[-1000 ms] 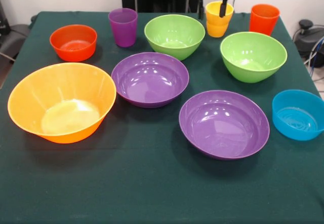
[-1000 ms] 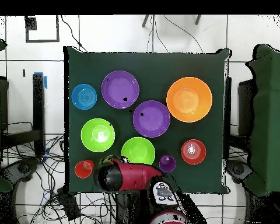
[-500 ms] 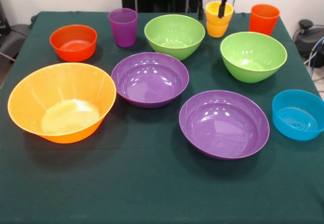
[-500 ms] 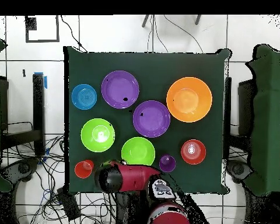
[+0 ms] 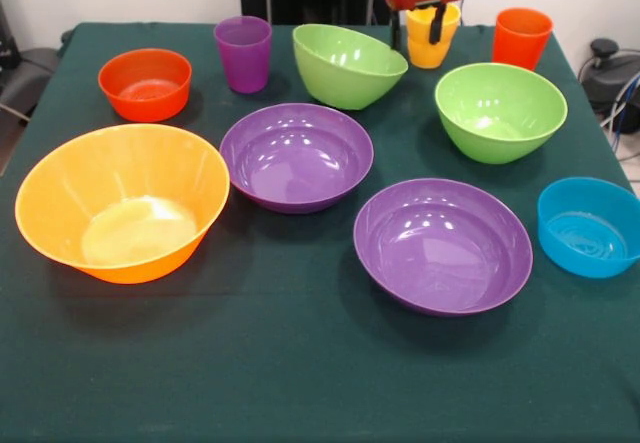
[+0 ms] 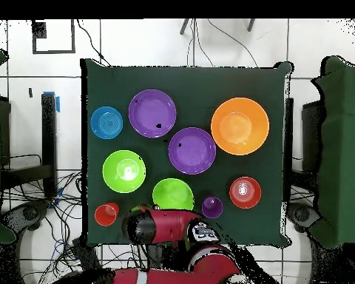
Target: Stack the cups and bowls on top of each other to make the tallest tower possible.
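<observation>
No tower is begun: the bowls (image 5: 296, 155) are spread singly over the counter (image 5: 300, 373), while yellow cups (image 5: 431, 38) at its far edge stand at the hand's open fingers.

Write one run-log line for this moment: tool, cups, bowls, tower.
tool: at yellow cups, grip open | green bowl: tilted beside them | other bowls: upright, apart | tower: not started
</observation>
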Robot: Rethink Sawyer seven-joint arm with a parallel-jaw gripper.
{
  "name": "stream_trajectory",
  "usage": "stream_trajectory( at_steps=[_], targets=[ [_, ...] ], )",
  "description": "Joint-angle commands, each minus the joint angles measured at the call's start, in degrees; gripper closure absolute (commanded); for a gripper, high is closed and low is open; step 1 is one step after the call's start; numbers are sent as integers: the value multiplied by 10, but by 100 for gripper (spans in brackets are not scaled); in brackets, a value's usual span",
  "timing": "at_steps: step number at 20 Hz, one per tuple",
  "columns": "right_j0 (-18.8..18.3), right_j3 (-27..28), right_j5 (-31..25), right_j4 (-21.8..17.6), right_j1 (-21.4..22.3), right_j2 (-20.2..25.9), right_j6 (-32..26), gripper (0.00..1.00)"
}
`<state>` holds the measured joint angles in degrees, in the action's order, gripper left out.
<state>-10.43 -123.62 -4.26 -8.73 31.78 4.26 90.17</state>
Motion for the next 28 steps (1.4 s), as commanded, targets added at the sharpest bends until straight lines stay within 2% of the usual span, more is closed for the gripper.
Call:
stream_trajectory(
  at_steps=[1,8,19,28],
  targets=[
    [-13,73,77,-37,-67,30,63,0],
    [-19,73,67,-41,-61,34,62,0],
    [-36,35,-14,-19,33,59,62,0],
    [-61,33,-35,-15,55,79,61,0]
  ],
)
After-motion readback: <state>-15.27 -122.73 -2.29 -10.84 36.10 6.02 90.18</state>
